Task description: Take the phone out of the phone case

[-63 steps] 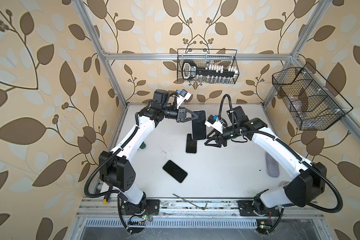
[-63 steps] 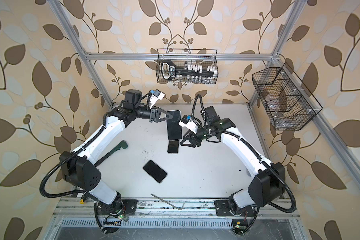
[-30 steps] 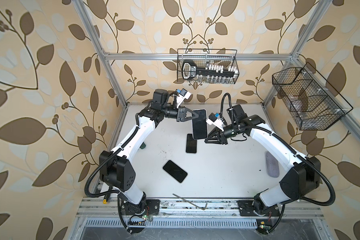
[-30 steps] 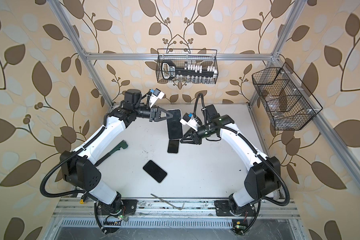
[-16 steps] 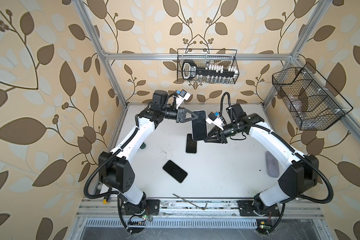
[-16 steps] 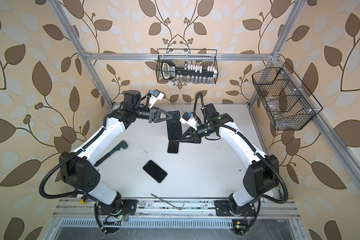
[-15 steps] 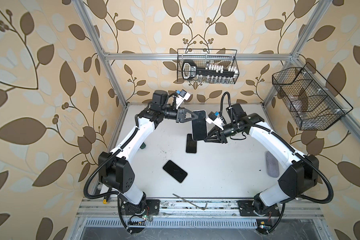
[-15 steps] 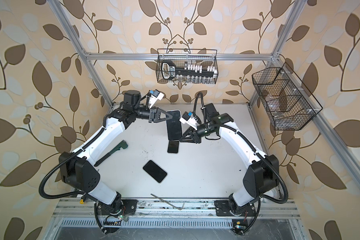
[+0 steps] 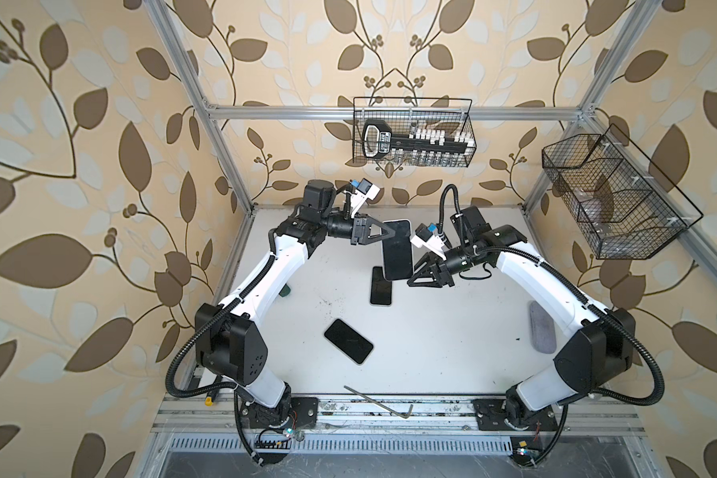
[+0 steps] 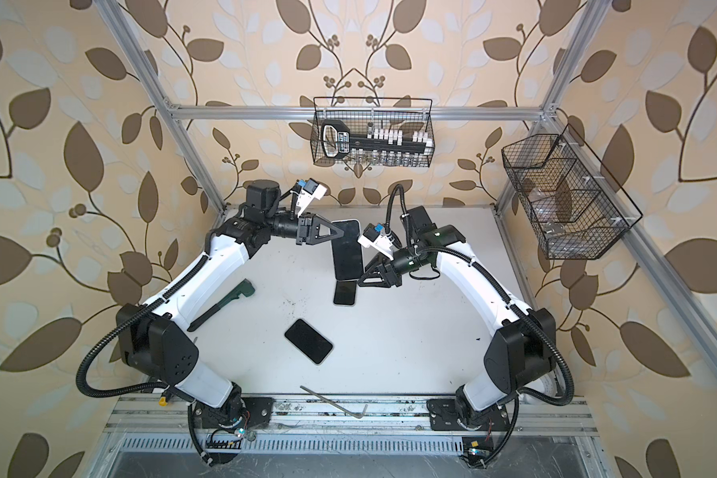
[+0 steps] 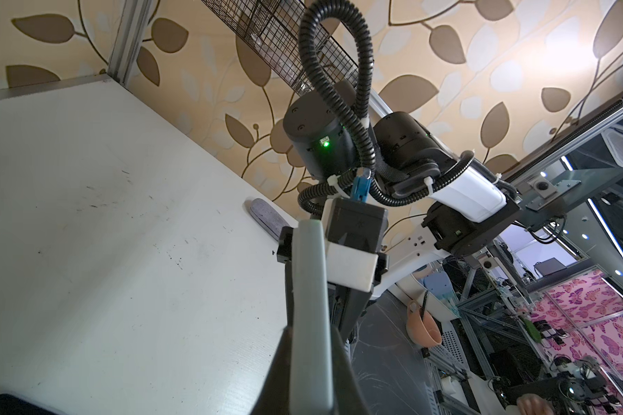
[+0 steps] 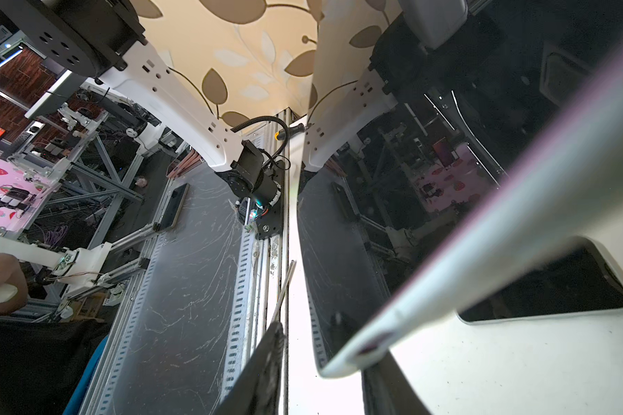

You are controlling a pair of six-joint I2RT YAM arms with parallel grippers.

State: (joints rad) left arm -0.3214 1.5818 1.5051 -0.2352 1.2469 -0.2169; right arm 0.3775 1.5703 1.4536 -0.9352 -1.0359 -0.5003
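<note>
**Case removal, mid-air.** Your left end effector (image 9: pixel 388 235) pinches the top end of the cased phone (image 9: pixel 397 248). The phone is held off the white surface (image 9: pixel 452 331), dark glass face turned upward, above and just behind the spare phone (image 9: pixel 381 289) that lies flat beneath it. In the left wrist view the pale grey case rim (image 11: pixel 310 305) runs straight between the two dark fingers (image 11: pixel 344 381), which press on it from both sides.

Your right end effector (image 9: pixel 414 275) stands at the cased phone's lower corner, just right of the spare phone in both top views, with its jaws spread. The right wrist view shows that corner (image 12: pixel 356 354) poking in between the fingers (image 12: pixel 267 363). A strip of bare surface shows between one finger and the rim. The other finger sits right at the rim, and you cannot tell whether it touches.

Judged from here, the phone is not yet out of its case. Expect a light, rigid slab whose slick glass face gives the pads little grip. It would not forgive a drop onto the surface or the spare phone below. The case looks like the softer part and is likely to flex at the lip. Take hold there: catch the rim at the free lower corner and peel it back off the body. A squeeze on the glass alone risks a slip.
</note>
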